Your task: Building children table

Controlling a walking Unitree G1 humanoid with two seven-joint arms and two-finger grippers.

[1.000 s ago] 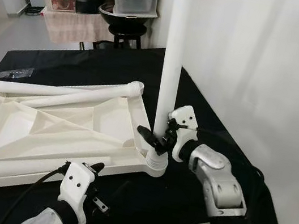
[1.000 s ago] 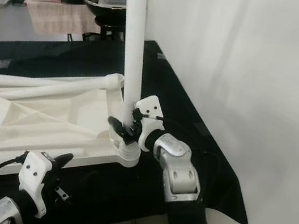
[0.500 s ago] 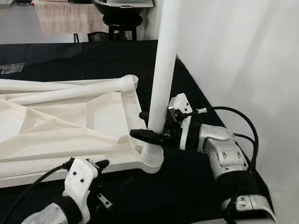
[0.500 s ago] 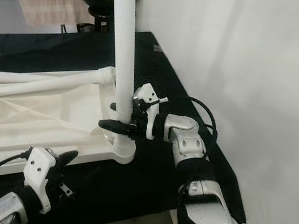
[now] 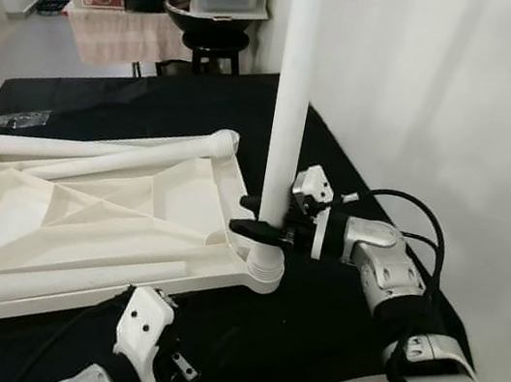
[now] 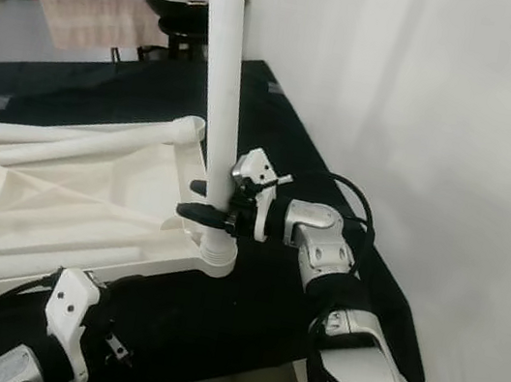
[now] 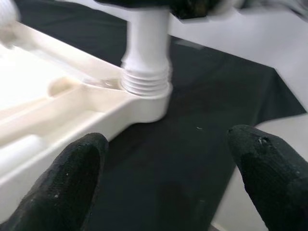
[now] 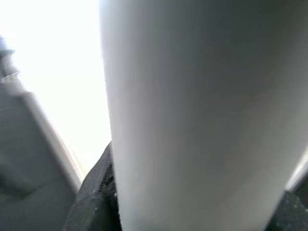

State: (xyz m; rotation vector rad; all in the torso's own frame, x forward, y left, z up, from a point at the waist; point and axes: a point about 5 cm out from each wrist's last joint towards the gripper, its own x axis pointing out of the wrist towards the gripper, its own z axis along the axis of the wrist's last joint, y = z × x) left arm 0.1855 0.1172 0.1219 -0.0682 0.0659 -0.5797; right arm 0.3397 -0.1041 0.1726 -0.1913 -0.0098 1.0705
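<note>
Left gripper point(image 5: 174, 334) hovers low at the near left, just off the near edge of the tabletop point(image 5: 84, 221), its 2 black fingers point(image 7: 72, 173) spread wide with nothing between them. That white tabletop lies upside down on a black cloth point(image 5: 316, 299), with 2 loose legs point(image 5: 96, 150) lying along its far edge and another leg point(image 5: 35, 277) along its near edge. At its near right corner an upright leg point(image 5: 292, 99) stands in the threaded socket point(image 5: 262, 269). Right gripper point(image 5: 253, 217) reaches in from the right, its fingers clamped around this upright leg just above the socket. Far left, bins and a stool point(image 5: 207, 41) stand beyond the cloth.
</note>
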